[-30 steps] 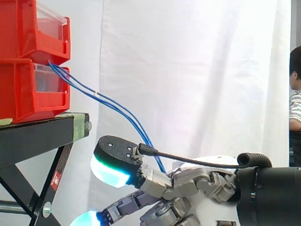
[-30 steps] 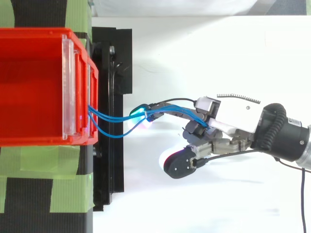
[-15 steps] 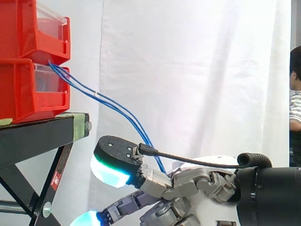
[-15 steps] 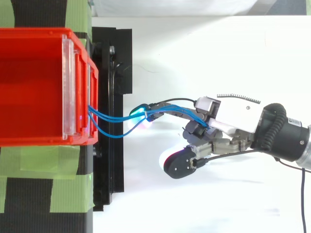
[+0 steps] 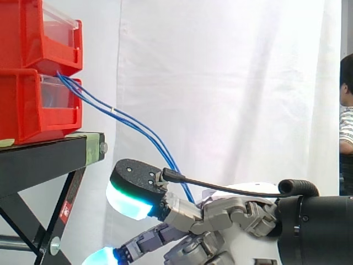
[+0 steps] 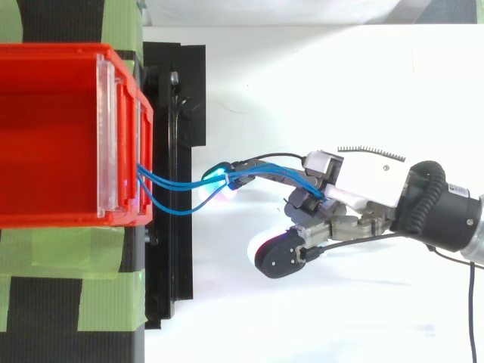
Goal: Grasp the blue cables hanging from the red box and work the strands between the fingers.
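Red bins (image 5: 33,105), blue cables (image 5: 138,128), black stand (image 5: 38,165), green tape (image 6: 106,302), white curtain (image 5: 231,83), striped shirt (image 5: 346,130)

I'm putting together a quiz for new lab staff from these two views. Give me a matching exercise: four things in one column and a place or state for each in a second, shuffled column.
1 blue cables
2 red bins
3 hand
4 person

A stacked on the black stand
B at the side view's right edge
C slanting down from the bins' front
D half open at the strands

Pairs: 1-C, 2-A, 3-D, 4-B.
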Action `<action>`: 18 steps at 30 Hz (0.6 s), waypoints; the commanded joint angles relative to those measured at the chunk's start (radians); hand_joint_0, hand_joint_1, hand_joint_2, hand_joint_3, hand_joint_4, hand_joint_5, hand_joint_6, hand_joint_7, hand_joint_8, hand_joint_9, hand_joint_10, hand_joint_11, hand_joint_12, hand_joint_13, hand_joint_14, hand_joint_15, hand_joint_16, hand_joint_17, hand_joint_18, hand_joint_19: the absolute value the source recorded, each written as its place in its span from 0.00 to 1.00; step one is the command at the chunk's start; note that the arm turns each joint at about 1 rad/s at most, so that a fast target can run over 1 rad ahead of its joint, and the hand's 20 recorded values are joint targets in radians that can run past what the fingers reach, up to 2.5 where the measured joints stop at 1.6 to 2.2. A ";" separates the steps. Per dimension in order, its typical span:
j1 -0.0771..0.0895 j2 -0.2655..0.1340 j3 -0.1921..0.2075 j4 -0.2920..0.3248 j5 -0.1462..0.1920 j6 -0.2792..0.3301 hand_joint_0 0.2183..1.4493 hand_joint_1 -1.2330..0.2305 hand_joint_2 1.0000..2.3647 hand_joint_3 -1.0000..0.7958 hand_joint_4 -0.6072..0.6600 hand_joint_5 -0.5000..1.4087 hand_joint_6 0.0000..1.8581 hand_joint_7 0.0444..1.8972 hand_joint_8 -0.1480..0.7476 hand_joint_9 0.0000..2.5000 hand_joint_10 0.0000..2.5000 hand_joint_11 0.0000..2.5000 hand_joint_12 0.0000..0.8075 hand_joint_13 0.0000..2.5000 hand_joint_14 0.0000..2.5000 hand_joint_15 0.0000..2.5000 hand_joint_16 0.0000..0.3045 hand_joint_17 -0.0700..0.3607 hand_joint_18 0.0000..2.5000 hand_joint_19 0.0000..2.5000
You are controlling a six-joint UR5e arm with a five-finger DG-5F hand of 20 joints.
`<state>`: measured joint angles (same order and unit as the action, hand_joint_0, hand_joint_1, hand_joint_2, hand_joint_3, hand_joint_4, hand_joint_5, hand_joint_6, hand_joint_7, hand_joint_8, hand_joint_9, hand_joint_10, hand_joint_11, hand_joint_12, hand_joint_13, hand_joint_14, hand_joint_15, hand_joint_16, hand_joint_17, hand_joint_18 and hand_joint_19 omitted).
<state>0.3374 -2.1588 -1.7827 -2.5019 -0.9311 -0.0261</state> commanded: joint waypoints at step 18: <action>0.000 -0.001 0.000 0.000 0.000 0.000 0.41 0.48 0.00 0.00 0.74 0.28 0.01 0.39 0.75 0.73 1.00 1.00 0.73 0.78 1.00 0.73 0.65 0.51 0.94 0.27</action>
<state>0.3373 -2.1593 -1.7829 -2.5019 -0.9312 -0.0261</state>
